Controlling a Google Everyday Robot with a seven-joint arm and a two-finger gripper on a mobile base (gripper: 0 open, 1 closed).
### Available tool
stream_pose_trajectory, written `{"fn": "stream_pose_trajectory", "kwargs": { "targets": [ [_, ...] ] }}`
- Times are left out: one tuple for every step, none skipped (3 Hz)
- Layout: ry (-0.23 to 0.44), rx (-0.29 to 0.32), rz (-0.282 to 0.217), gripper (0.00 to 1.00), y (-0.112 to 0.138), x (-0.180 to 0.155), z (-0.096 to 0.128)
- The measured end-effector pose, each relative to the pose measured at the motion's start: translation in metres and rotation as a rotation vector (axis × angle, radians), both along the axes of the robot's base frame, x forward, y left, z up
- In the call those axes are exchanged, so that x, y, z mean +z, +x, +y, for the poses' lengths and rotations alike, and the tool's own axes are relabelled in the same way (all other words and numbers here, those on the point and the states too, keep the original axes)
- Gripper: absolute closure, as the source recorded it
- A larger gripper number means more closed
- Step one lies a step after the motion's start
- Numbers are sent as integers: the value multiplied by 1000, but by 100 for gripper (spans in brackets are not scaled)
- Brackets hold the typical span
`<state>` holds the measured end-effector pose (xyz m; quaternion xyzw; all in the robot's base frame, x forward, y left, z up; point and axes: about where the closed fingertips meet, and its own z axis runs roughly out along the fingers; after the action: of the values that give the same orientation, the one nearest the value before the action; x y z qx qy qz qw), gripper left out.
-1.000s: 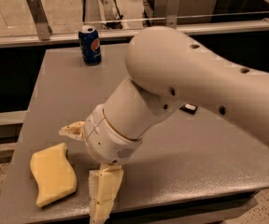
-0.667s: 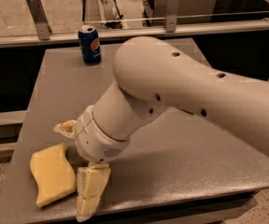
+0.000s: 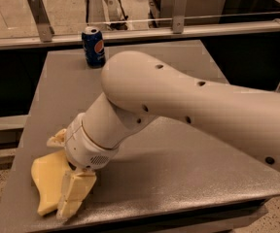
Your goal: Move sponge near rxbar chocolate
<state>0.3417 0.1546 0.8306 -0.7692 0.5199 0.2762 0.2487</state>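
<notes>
Two fingers (image 3: 76,195) of pincer (image 3: 60,176) spread wide, gripping nothing, shifted left, now over sponge (image 3: 43,176).

Dim, warm overhead light; the spread pale-yellow pincer (image 3: 57,178), near left, casts soft shadow on the grey tabletop (image 3: 179,178).

claw (image 3: 58,178) over sponge (image 3: 43,176), front-left table (image 3: 179,178) corner | sponge's right side hidden | arm (image 3: 203,106) cut off right
</notes>
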Motion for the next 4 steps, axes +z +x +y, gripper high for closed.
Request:
{"fn": "stream_pose_trajectory", "kwargs": {
  "targets": [
    [0,-27,24,42,4,-3,7],
    [-3,-68,20,65,21,2,-1],
    [4,-148,-26,88,64,22,-31],
    [22,-254,-116,100,121,68,-76]
  ]
}}
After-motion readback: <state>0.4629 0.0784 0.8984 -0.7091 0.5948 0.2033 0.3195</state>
